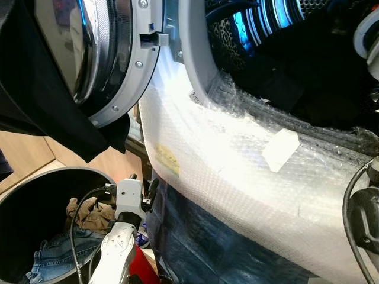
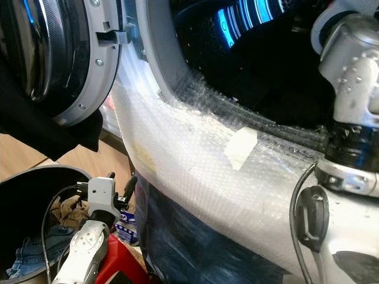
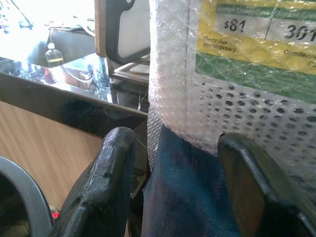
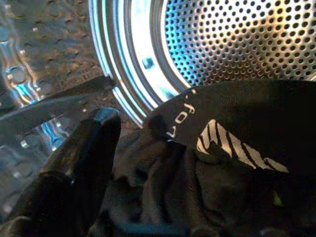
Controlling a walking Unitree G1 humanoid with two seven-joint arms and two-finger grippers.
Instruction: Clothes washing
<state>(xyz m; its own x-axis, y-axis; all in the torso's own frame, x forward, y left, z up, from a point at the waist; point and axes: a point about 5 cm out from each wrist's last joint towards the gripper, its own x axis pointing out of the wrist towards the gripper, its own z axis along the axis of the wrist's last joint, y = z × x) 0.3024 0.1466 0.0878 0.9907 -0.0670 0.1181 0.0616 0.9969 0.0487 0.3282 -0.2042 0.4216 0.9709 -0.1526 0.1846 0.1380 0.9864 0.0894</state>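
Your right end effector was inside the washer drum with dark clothing.

At the left, a black bin [image 1: 35,195] held jeans [image 1: 50,254]; your left end effector [image 3: 173,173] hung spread beside the bubble-wrapped washer front [image 1: 237,177]. To the right, inside the drum [image 4: 237,44], your right end effector [image 4: 98,163] was moving at the black garment [image 4: 212,163]; you couldn't tell its grip.

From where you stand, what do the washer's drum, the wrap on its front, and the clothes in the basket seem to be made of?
The drum looks like polished steel: shiny and full of small punched holes. The wrap looks like clear plastic bubble wrap, covered in small air pockets. In the basket, the blue garment looks like denim, with faded seams; the tan garment seems a soft woven cloth, kind unclear.
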